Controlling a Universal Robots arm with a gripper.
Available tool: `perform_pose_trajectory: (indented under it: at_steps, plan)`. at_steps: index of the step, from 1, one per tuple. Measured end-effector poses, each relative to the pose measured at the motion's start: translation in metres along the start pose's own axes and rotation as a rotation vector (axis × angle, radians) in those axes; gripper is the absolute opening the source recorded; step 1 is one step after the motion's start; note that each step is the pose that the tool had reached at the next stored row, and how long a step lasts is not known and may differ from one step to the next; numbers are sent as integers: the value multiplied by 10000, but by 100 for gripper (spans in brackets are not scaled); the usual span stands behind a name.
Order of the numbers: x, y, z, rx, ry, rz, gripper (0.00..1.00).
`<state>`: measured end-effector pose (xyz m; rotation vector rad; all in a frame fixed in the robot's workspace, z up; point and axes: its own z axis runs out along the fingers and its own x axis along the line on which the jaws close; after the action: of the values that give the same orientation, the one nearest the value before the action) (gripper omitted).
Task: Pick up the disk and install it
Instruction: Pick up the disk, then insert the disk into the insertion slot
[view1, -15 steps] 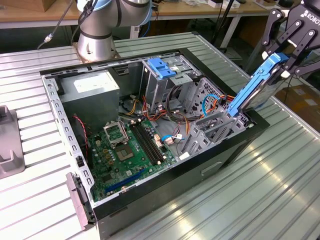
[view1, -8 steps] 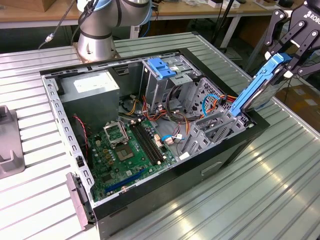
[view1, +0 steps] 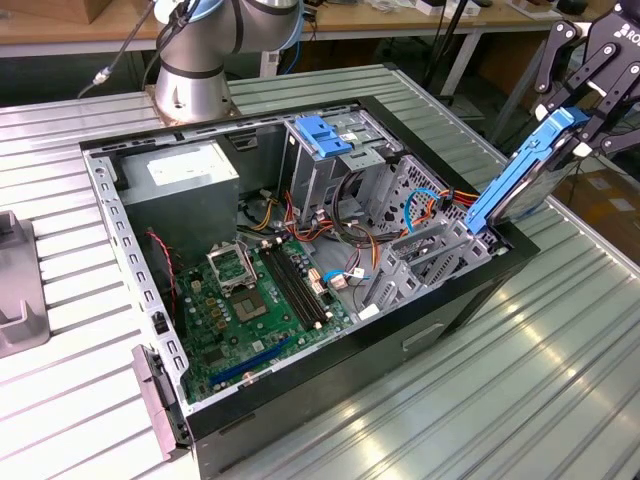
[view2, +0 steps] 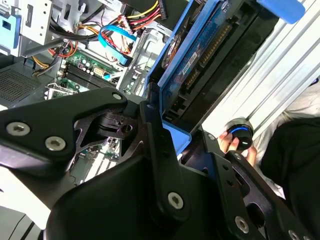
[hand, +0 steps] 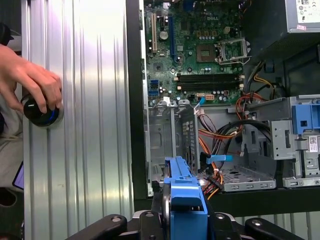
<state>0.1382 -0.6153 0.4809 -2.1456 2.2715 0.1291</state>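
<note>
My hand (view1: 578, 125) is closed on the disk (view1: 520, 175); I see the black fingers (view1: 560, 75) clamping its upper end in the exterior view, with the grey metal body and blue side rail hanging down from the grip at a tilt; the disk's lower end sits just above the right corner of the open computer case (view1: 330, 370), over the grey drive cage (view1: 430, 255) and not yet seated in it. In the first wrist view the blue rail (hand: 185, 200) stands straight out from between my fingers, with the empty metal bay (hand: 170, 145) just beyond it and the green motherboard (hand: 195, 55) farther out; orange and black cables (hand: 220, 135) run beside the bay. In the second wrist view the disk's circuit-board side (view2: 200, 60) runs away from my hand toward the case. Off to the side of my hand, a person's hand (hand: 30, 80) rests on a black knob with a blue ring (hand: 42, 112) on the ribbed metal desk (hand: 90, 125).
</note>
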Motion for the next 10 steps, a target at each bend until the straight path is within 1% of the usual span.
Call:
perform_pose_trajectory:
  at_steps: [10]
  plan:
    - [0, -2, 0, 0, 0, 0, 37]
